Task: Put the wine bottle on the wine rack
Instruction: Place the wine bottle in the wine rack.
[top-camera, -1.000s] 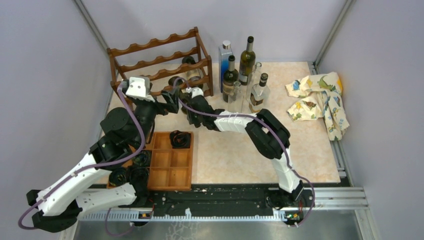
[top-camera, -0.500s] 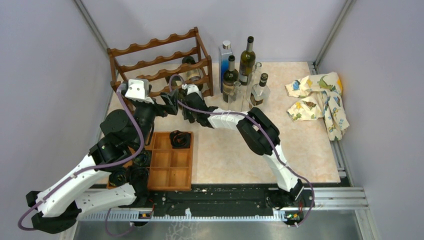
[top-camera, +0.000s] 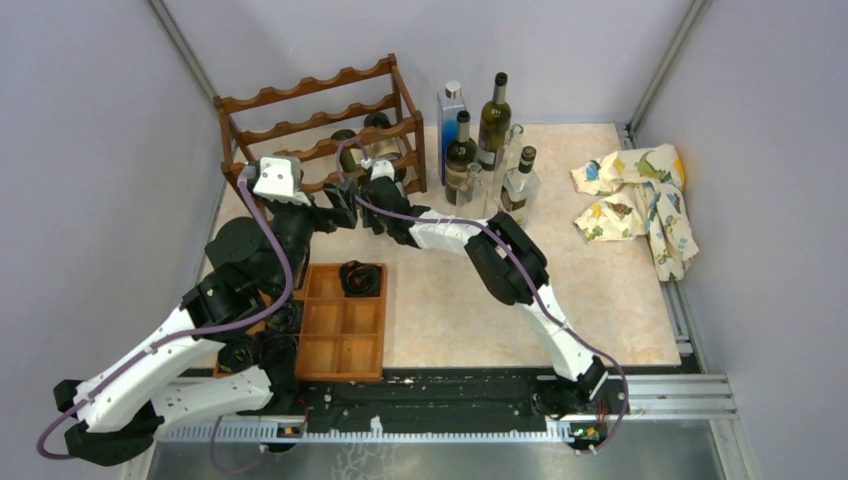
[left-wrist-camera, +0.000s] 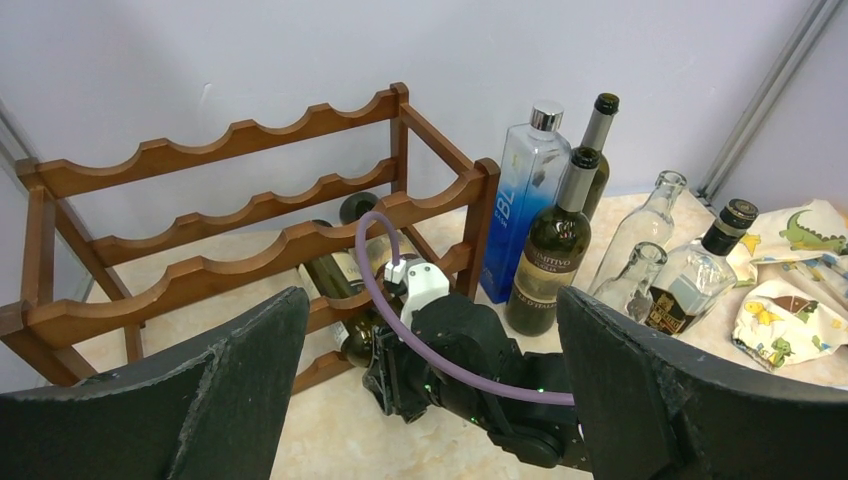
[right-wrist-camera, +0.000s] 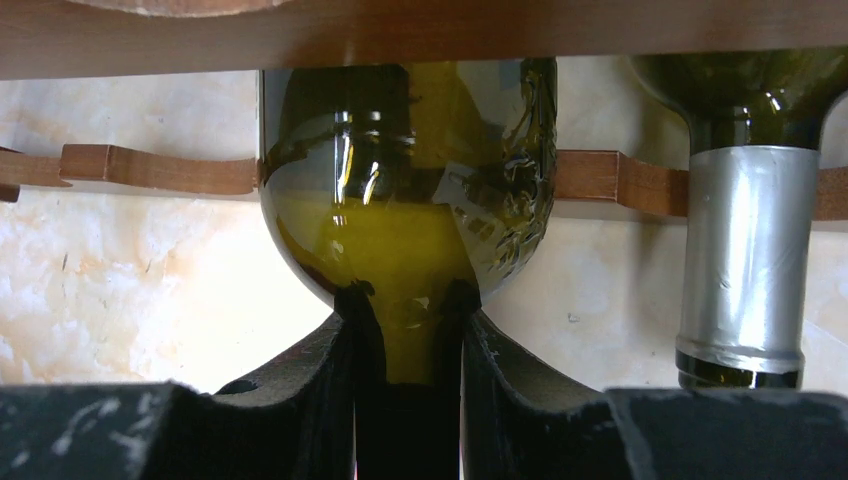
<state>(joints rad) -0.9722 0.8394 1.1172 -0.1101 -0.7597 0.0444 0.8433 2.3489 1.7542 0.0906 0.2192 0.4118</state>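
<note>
The dark reddish-brown wine rack (top-camera: 320, 110) stands at the back left, and its wavy rails (left-wrist-camera: 240, 130) fill much of the left half of the left wrist view. My right gripper (right-wrist-camera: 405, 345) is shut on the neck of a green wine bottle (right-wrist-camera: 405, 190). The bottle lies neck-forward in the rack's bottom tier, under a rail (right-wrist-camera: 400, 30). From above, that gripper (top-camera: 362, 172) sits at the rack's front, with the bottle (top-camera: 346, 140) partly hidden by rails. My left gripper (left-wrist-camera: 430, 400) hangs wide open just in front of the rack, above the right arm, holding nothing.
A second bottle with a silver foil neck (right-wrist-camera: 745, 270) lies in the rack right of the held one. Several upright bottles (top-camera: 480, 140) stand right of the rack. A patterned cloth (top-camera: 640, 195) lies far right. A wooden compartment tray (top-camera: 340, 330) sits near the left arm.
My right arm has stretched further towards the rack, sliding the bottle deeper into the bottom tier. The left arm has hardly moved and stays open.
</note>
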